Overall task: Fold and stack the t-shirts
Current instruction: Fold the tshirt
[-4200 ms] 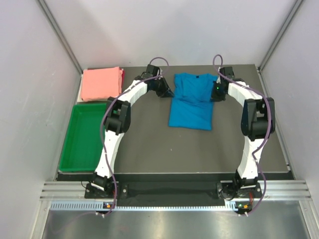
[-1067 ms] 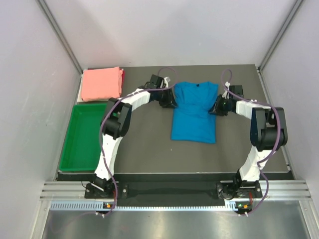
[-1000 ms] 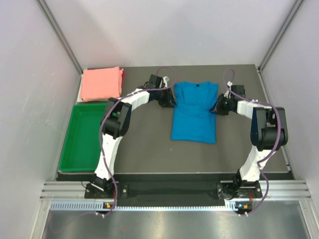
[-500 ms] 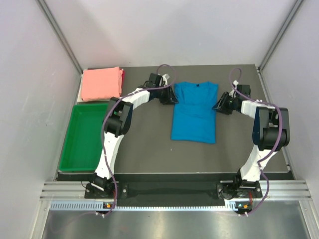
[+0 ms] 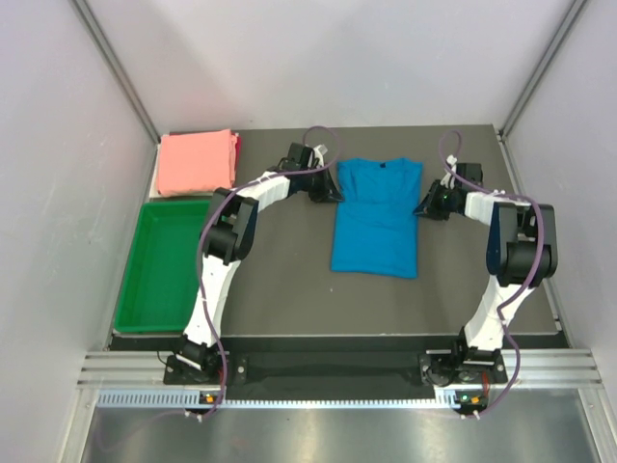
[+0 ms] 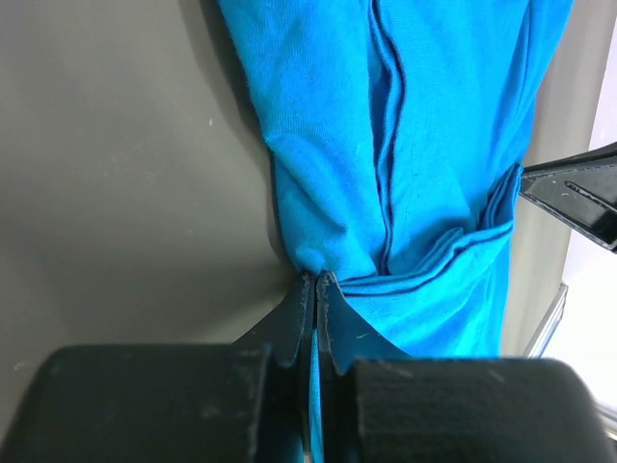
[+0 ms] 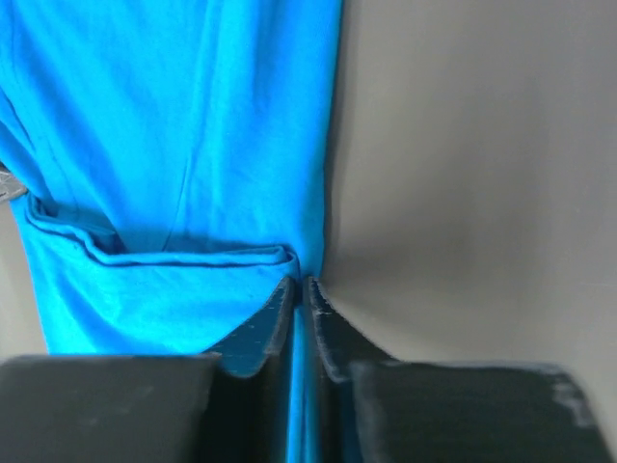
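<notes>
Clamping the blue t-shirt, left gripper and right gripper hide its pinched edges.

Non-task items: tray, table surface, enclosure.
A green plastic tray lies flat at the left edge of the dark grey table, its long side running front to back. White panel walls enclose the table on three sides, with a slanted metal post at each rear corner. A ribbed aluminium rail spans the near edge.
</notes>
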Controlling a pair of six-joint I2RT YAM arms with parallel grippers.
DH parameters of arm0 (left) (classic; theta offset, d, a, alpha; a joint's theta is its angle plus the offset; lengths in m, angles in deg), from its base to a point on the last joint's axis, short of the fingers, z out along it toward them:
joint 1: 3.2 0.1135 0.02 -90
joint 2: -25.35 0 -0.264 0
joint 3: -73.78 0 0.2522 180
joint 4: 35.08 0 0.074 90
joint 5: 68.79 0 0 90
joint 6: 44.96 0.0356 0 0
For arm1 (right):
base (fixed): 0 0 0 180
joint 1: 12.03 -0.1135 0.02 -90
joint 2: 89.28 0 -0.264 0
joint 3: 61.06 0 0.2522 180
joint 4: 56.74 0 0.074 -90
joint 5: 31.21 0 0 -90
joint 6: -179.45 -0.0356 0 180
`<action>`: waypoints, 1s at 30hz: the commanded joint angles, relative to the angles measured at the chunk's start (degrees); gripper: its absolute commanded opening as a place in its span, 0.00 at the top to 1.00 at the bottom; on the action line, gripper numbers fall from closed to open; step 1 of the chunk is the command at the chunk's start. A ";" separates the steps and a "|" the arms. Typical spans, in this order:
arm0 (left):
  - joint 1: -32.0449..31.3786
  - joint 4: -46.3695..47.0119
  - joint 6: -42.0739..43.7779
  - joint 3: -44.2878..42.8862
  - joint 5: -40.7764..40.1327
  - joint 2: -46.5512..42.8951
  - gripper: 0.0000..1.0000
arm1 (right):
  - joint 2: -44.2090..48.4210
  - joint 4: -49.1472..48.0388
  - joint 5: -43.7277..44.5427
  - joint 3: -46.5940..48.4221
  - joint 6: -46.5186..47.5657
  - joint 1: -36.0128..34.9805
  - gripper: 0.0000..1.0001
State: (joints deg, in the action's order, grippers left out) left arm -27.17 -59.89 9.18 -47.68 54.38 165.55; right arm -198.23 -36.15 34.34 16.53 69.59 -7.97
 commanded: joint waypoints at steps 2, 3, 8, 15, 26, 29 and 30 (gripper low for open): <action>0.32 0.07 -0.53 -1.20 -2.66 1.74 1.00 | -0.13 -1.56 2.64 0.24 1.23 1.04 1.00; 0.41 -0.11 -0.79 -1.20 -3.28 1.83 1.00 | 0.13 -1.90 3.17 -0.89 0.88 1.22 1.00; 0.85 -0.82 -2.29 -1.20 -5.22 1.83 1.00 | 1.98 -5.77 4.14 -4.24 -1.85 2.98 1.00; 0.85 2.17 -4.83 -0.76 0.58 0.69 0.86 | 1.80 -8.32 1.68 -5.30 -4.13 3.06 1.00; 4.27 -1.43 -2.73 5.03 -0.21 -10.11 0.45 | 15.42 4.32 6.43 -8.10 -9.23 2.80 0.53; 5.51 -5.72 -0.72 8.46 -2.48 -14.86 0.42 | 20.87 10.20 5.55 -13.27 -11.86 2.71 0.51; 5.51 -7.91 1.38 9.17 -3.36 -16.17 0.42 | 23.40 11.35 5.20 -14.86 -12.65 2.45 0.50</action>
State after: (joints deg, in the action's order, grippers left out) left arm -22.95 -63.06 6.12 -40.25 53.61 157.07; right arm -180.70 -32.26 39.30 5.89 60.11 -5.85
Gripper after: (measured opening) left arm 0.581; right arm 0.493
